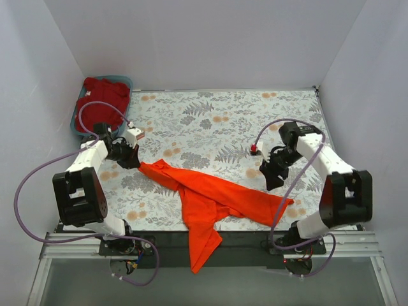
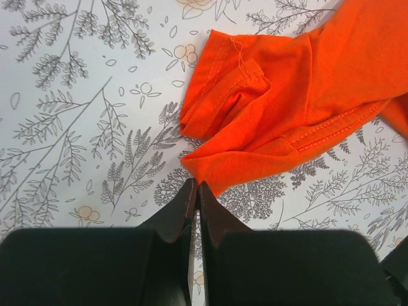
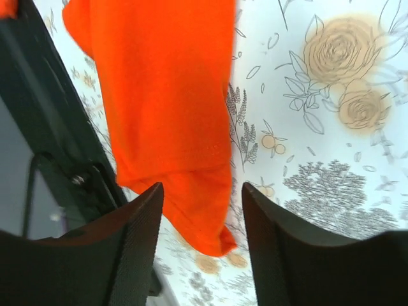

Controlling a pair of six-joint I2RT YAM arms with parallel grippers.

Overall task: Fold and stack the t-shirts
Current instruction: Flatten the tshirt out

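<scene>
White-walled booth with a flower-printed tabletop (image 1: 210, 115). Nearest on it, orange-red t-shirt (image 1: 210, 197), crumpled in a long band across the near half, one end hanging over the front edge. At its left corner, left claw (image 1: 131, 159), closed, tips pinching the cloth edge. Over its right end, right claw (image 1: 273, 180), open, holding nothing. Farthest, in the back left corner, crimson t-shirt (image 1: 102, 105) bundled inside a blue bin (image 1: 126, 80).

Two t-shirts: orange-red t-shirt (image 1: 210, 197), centre; crimson t-shirt (image 1: 101, 105), apparently just one, upper left. One blue bin (image 1: 130, 89). Two grippers: left gripper (image 1: 132, 160), right gripper (image 1: 273, 180).
</scene>
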